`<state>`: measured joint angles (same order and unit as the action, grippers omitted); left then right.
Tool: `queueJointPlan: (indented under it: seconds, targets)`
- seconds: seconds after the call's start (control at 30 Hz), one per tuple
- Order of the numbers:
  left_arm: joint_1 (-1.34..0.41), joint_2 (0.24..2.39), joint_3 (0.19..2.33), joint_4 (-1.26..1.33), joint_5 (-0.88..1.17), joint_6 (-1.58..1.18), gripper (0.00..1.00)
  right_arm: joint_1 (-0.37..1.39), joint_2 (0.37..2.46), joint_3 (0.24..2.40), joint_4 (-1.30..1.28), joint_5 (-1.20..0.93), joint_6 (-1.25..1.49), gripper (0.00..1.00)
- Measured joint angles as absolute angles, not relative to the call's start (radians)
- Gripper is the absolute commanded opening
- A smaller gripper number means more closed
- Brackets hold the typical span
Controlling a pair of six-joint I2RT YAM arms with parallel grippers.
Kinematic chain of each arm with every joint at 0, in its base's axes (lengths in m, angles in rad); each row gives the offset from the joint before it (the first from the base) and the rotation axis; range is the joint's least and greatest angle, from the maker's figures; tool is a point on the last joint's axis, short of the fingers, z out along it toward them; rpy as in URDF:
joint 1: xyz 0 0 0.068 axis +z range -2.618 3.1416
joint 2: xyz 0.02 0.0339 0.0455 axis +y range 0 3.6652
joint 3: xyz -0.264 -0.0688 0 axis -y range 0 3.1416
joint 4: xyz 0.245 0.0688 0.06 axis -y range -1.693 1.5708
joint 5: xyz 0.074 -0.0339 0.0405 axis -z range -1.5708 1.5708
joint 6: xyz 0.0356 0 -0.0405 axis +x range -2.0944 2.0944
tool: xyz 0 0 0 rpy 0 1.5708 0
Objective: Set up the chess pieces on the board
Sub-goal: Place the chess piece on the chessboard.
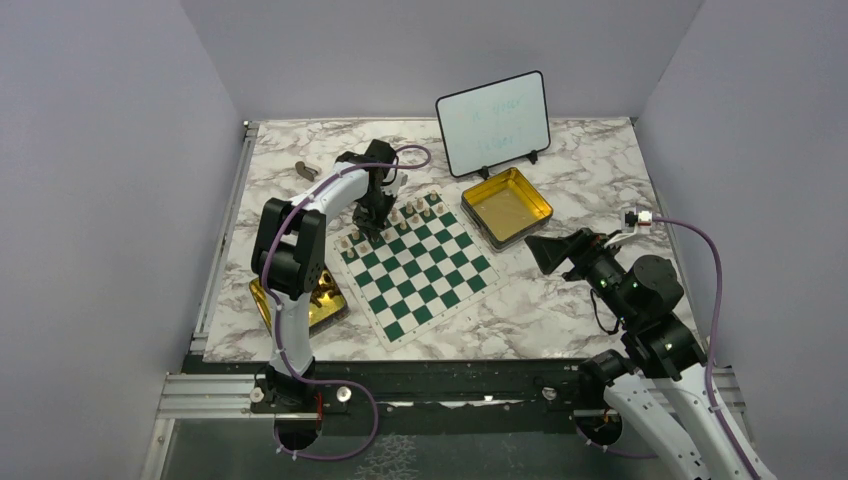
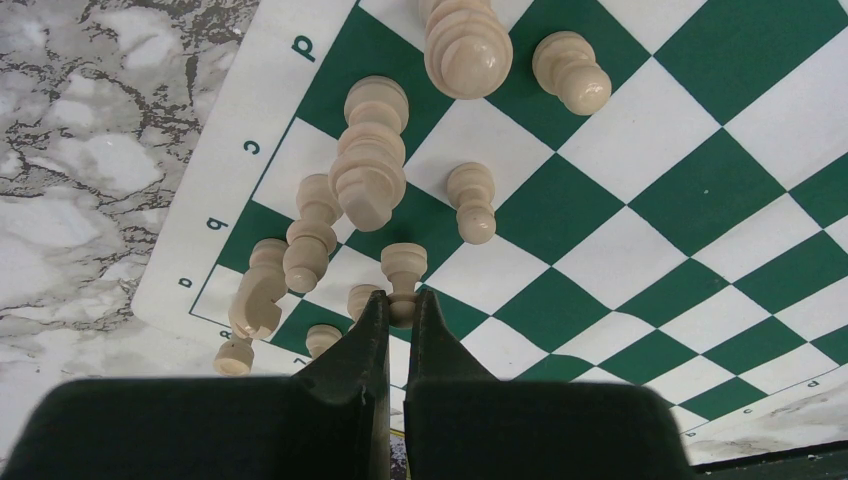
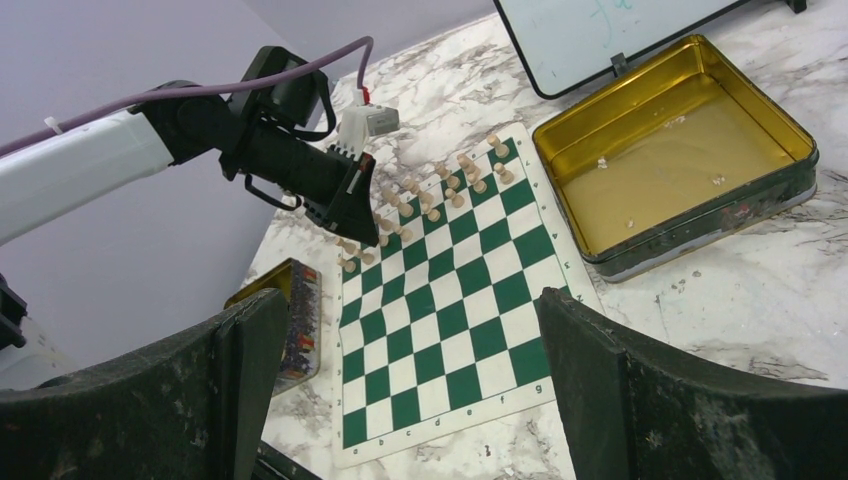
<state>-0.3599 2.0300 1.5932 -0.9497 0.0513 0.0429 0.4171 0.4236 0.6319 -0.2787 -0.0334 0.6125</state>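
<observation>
The green and white chessboard (image 1: 425, 270) lies mid-table; it also shows in the left wrist view (image 2: 640, 200) and the right wrist view (image 3: 450, 300). Several pale beige chess pieces (image 1: 400, 215) stand along its far rows. My left gripper (image 2: 401, 305) hangs over the board's far left corner, shut on the head of a beige pawn (image 2: 403, 268) that stands on the board. Other beige pieces (image 2: 370, 160) stand around it. My right gripper (image 3: 410, 330) is open and empty, held above the table to the right of the board (image 1: 545, 252).
An open gold tin (image 1: 506, 205) sits right of the board's far corner. A small whiteboard (image 1: 493, 122) stands behind it. Another gold tin (image 1: 325, 300) lies left of the board by the left arm. A small brown object (image 1: 305, 169) lies at far left.
</observation>
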Motion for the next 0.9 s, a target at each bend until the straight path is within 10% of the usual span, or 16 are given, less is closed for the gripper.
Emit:
queueJointPlan:
  seconds: [0.9]
  targets:
    - [-0.36, 2.051, 1.593, -0.95, 0.059, 0.045, 0.11, 0.417, 0.425, 0.632, -0.278, -0.033, 0.628, 1.0]
